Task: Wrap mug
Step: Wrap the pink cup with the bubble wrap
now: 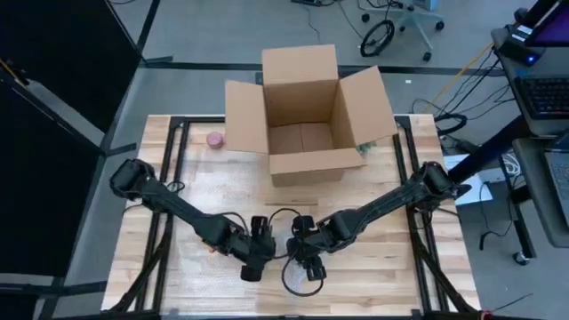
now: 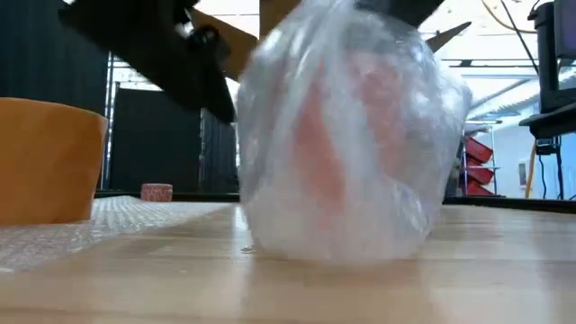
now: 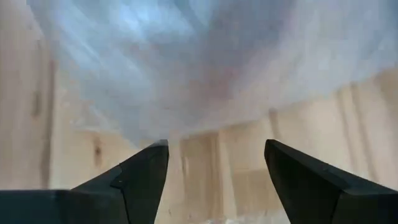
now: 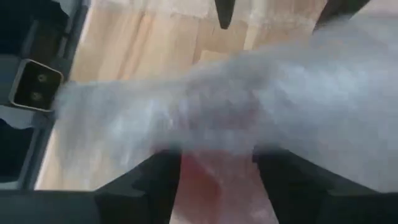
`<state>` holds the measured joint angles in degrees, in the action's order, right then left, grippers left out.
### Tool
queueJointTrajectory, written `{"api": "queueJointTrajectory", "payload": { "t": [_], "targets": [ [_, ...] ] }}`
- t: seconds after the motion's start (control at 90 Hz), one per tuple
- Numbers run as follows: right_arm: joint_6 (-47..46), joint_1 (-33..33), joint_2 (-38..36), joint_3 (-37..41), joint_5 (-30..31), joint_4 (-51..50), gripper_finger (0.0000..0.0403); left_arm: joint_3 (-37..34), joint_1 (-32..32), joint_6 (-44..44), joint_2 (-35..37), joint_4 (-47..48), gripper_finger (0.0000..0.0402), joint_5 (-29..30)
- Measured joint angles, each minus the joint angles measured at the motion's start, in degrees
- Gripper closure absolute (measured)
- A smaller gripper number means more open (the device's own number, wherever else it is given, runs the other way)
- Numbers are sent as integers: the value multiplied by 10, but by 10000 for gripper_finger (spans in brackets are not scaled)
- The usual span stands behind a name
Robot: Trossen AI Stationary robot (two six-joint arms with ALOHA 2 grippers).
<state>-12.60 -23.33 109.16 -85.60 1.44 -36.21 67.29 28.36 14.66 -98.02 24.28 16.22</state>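
Note:
The mug is reddish and shows through a bundle of clear bubble wrap; the bundle's bottom rests on the wooden table near its near edge. My right gripper comes down onto the bundle and is shut on it. My left gripper is open beside the bundle, with the wrap just ahead of its fingertips and bare table between them. From above, both grippers meet near the table's near middle and hide the mug. My right gripper pinches the wrapped mug between its two fingers, with the reddish body under the wrap lying between them. The fingers come from above. The bundle sits upright with its bottom on the table. The wrap blurs the exact place of contact.
An open cardboard box stands at the table's far middle. A small pink roll lies to its left. In the low view an orange rounded object stands close at the left on a flat bubble wrap sheet.

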Motion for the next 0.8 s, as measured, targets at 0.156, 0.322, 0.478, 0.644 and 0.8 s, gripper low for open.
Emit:
{"api": "queueJointTrajectory", "payload": {
  "t": [0.156,0.322,0.478,0.644,0.8],
  "targets": [
    [-6,0,0,0,2,0,223,0,9,-5,40,-21,146,54],
    [-12,0,0,0,2,13,230,1,14,-15,55,-50,146,60],
    [-14,0,0,0,2,12,236,2,10,-23,35,-127,146,29],
    [-18,0,0,0,1,11,243,1,-1,-36,-19,-182,146,4],
    [-28,-4,0,-25,-2,-42,243,1,-14,-31,-63,-186,146,-6]
  ]
}}
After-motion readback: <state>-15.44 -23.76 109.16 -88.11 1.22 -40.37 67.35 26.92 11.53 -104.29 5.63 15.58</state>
